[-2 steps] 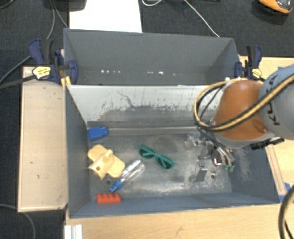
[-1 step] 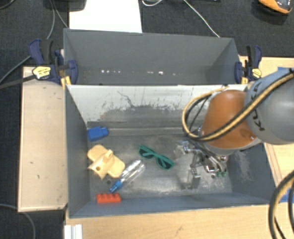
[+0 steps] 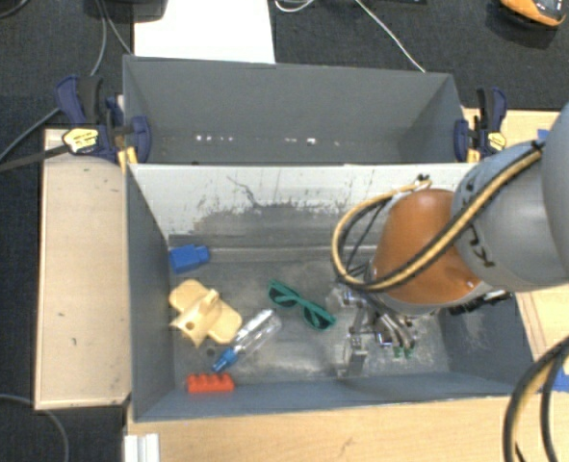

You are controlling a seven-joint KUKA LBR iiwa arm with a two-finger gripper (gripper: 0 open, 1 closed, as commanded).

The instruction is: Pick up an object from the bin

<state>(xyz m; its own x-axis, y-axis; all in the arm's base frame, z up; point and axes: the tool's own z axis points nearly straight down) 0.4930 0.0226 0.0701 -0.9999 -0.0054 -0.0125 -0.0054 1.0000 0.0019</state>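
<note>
Red block (image 3: 210, 384) lies by the front wall of the bin (image 3: 294, 114); the gripper (image 3: 373, 343) sits low at front right, open or closed I cannot tell; green glasses (image 3: 301, 304) lie just left; blue block (image 3: 189, 256) farther back

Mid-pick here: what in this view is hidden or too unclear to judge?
Camera view: bin floor at the right, hidden under the orange cover and arm.
Camera view: whether the pincer holds anything, lost in metal clutter.
Camera view: small green bit beside it, too small to identify.
</note>
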